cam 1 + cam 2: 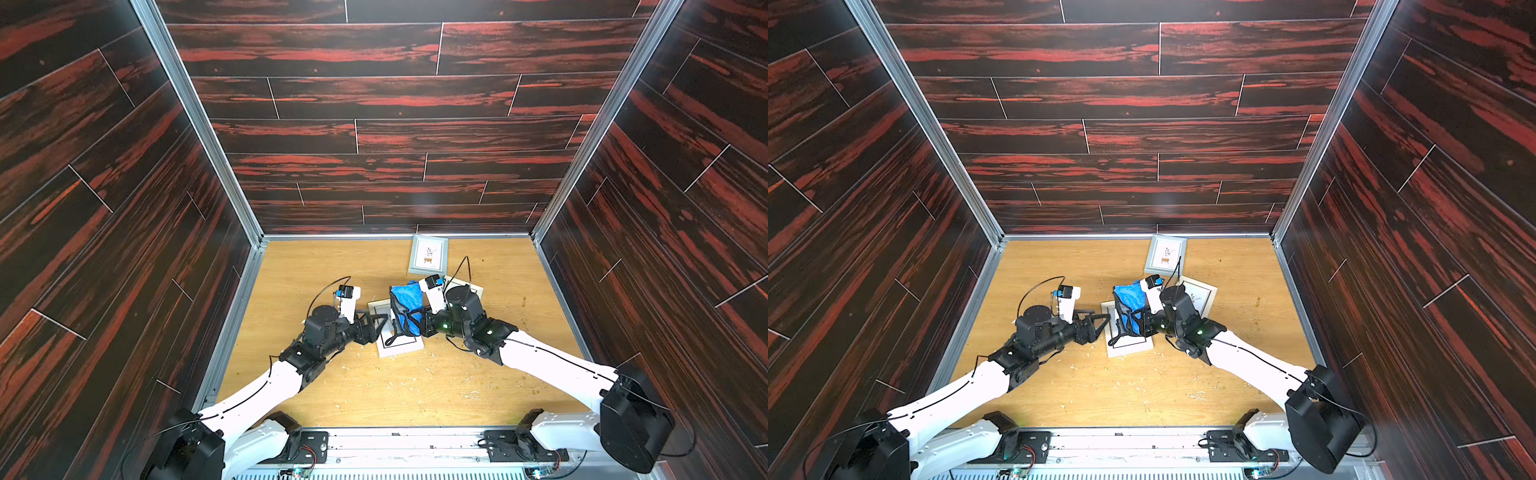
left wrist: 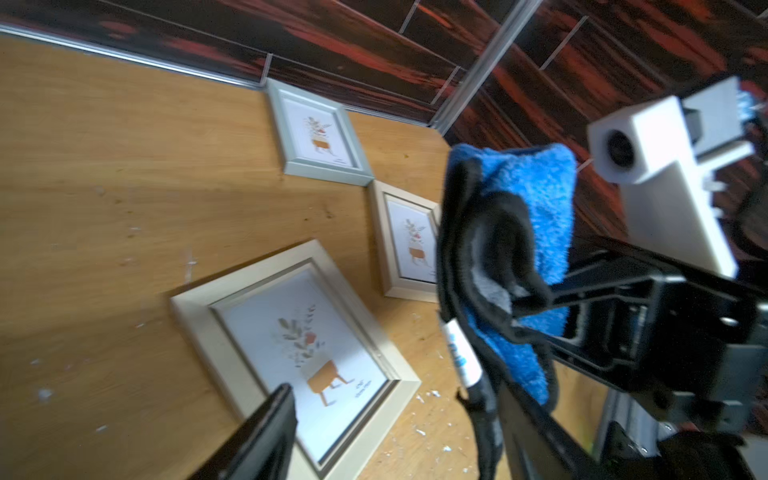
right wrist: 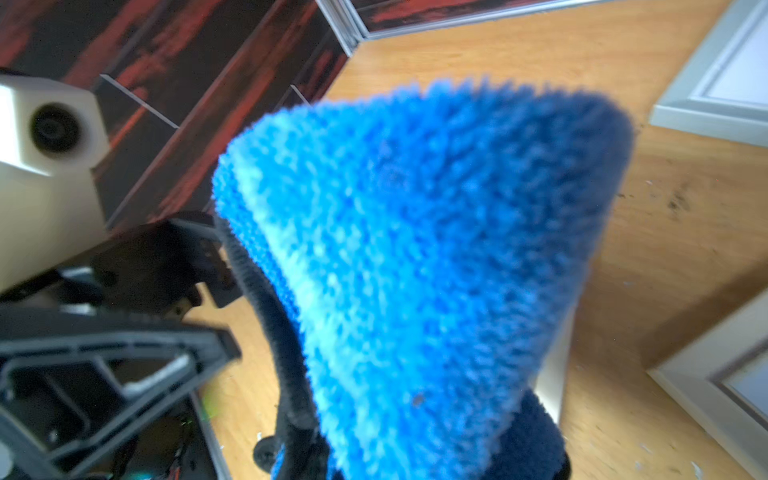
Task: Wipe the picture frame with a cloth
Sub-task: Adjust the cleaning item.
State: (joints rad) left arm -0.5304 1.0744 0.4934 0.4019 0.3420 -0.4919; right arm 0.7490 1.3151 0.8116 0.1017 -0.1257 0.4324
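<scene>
Pinching the cloth (image 1: pixel 405 297) in the right pincer (image 1: pixel 417 323) over the picture frame (image 1: pixel 401 347), with the left pincer (image 1: pixel 378 321) spread alongside; wiping seemingly yet to start.

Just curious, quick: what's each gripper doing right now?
Left gripper: open, empty.
Right gripper: closed on the blue microfibre cloth.

i see the cloth (image 1: pixel 405 309), bright blue and fluffy with black edging, bunched up and hanging in the air. right beneath it the pale picture frame (image 1: pixel 400 348) lies flat, face up, plant print showing.
</scene>
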